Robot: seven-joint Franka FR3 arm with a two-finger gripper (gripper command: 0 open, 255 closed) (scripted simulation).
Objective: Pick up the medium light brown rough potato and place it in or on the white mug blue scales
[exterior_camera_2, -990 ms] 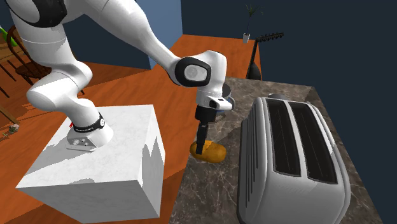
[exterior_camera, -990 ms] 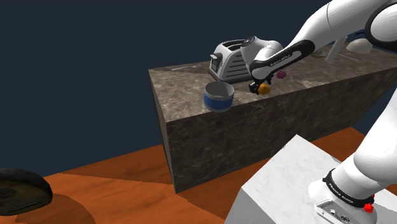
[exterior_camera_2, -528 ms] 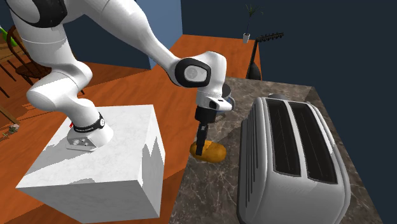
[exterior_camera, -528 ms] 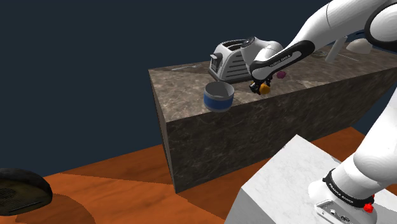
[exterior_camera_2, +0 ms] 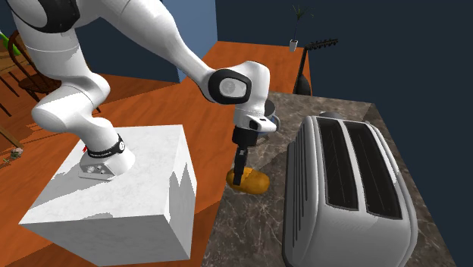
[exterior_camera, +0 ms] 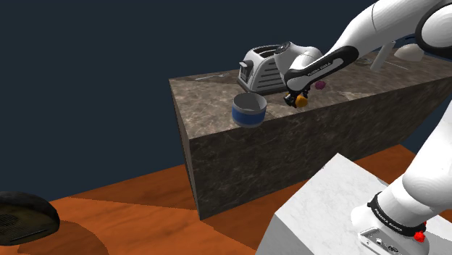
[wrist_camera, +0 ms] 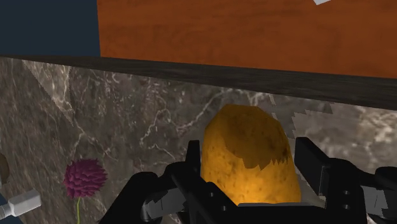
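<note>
Now hand (wrist_camera: pixel 250 156) clasps potato (wrist_camera: pixel 247 167) (fingers pressed both sides).

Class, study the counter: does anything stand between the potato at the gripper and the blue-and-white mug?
Nothing visible does. In the shoulder view, bare counter lies between the potato, flanked by the fingers of the gripper, and the mug. The toaster stands behind that line, off the path.

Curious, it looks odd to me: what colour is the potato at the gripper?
The potato is golden orange with brown speckles, best seen in the wrist view.
</note>
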